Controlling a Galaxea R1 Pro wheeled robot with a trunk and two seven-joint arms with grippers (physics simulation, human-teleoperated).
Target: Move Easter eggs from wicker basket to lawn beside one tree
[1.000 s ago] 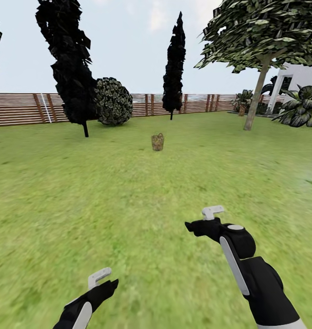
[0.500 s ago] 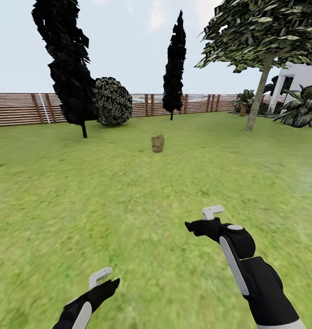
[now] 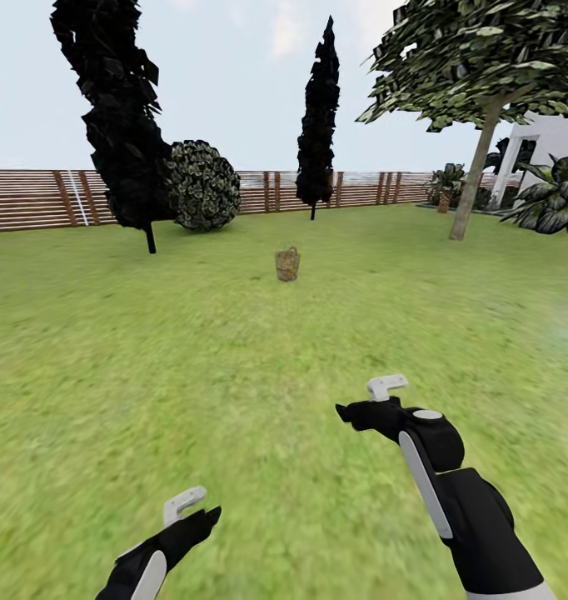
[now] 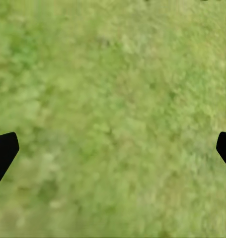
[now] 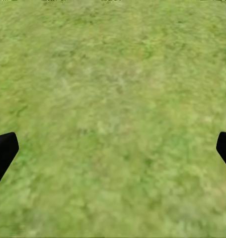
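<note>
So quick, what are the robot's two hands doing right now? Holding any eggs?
Left gripper: open, holding nothing, just lawn between its fingertips.
Right gripper: open, holding nothing, no egg.

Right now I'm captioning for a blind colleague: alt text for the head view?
A basket stands alone mid-lawn, far ahead of both open grippers, left and right. A leafy tree rises at right before a fence.

The garden is seen from head height, facing forward and slightly down across the lawn (image 3: pixel 259 367) toward a distant fence (image 3: pixel 34 198), with both arms caught at the lower edge. Each wrist camera is aimed down at close grass (image 4: pixel 113 109), fingertips framing the sides. Grass (image 5: pixel 113 114) is shared by all views
</note>
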